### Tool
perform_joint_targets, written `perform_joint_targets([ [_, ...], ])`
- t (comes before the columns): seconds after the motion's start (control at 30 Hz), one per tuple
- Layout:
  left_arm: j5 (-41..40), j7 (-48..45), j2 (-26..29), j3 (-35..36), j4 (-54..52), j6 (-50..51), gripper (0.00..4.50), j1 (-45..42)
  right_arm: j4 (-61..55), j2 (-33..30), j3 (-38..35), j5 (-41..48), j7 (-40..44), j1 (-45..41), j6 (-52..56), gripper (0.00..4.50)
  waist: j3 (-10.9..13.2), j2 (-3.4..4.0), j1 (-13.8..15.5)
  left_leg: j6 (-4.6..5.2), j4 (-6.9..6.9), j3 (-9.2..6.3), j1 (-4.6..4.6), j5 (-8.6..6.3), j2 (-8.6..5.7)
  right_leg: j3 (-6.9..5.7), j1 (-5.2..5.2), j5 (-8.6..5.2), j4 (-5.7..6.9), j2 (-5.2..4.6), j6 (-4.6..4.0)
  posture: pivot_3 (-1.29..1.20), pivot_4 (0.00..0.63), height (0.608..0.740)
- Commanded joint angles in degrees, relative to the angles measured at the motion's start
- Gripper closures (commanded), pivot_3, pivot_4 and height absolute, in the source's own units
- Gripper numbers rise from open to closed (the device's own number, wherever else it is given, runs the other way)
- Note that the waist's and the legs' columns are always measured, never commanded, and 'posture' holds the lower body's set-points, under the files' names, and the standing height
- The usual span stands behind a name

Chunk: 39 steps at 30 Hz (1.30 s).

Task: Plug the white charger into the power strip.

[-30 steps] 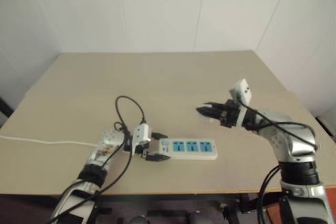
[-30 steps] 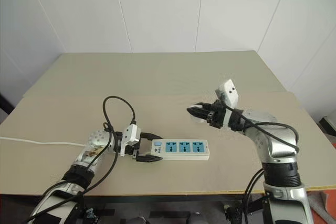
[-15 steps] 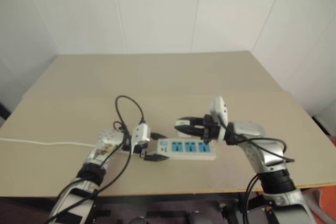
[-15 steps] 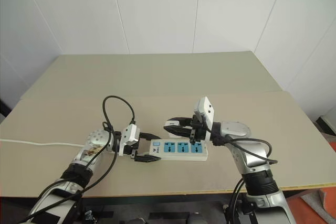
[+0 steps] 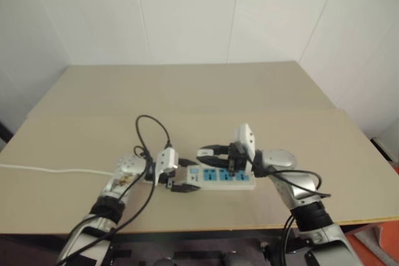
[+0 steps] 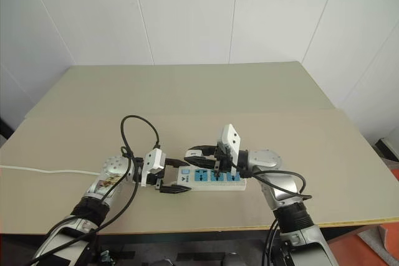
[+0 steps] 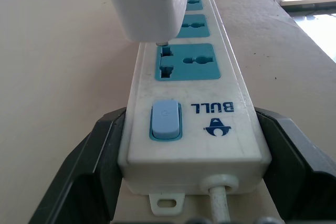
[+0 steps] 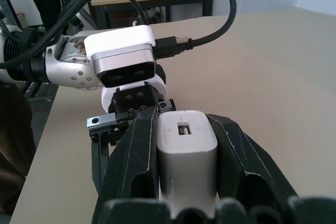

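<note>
Since a second ago, the right gripper (image 5: pixel 206 152) is swinging in from the table's right side toward the middle and is now hovering over the power strip (image 5: pixel 221 177), while the left gripper (image 5: pixel 184 175) and the strip are staying where they were.

From the head camera, the power strip is lying flat near the front edge of the tan table (image 5: pixel 187 91), its switch end clamped between the left gripper's black fingers, its white cord (image 5: pixel 50 169) trailing off to the left.

From the left wrist, the black fingers (image 7: pixel 86 166) are pressing both long sides of the strip at the blue switch (image 7: pixel 165 119), and the white charger (image 7: pixel 147 3) is hanging just above the nearest blue socket (image 7: pixel 184 62), a prong tip almost at its edge.

From the right wrist, the right gripper's fingers (image 8: pixel 131 161) are squeezing the charger on both sides, pointing toward the left gripper's housing.
</note>
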Motion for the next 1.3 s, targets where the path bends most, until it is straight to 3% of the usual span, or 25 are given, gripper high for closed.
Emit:
perform_joint_targets([
  [0.03,1.69,-1.36,0.82,-1.96,0.57,0.75,1.24,1.88,-1.01,-0.34,0.76,-0.69,1.24,-0.08,-2.45,3.32,0.0,0.0,0.0,0.0,0.0,0.0,0.0,0.0,0.0,0.0,0.0,0.0,-0.01,0.0,0.0,0.0,0.15,0.74],
  [1.3,0.99,-1.16,2.47,-1.79,-2.24,2.22,1.24,3.9,8.87,-0.19,-0.14,-4.39,0.36,-1.87,-8.39,3.32,0.0,0.0,-0.16,0.0,-0.05,0.01,0.15,0.0,0.01,0.02,0.1,-0.02,-0.01,0.01,-0.02,0.0,0.15,0.74],
])
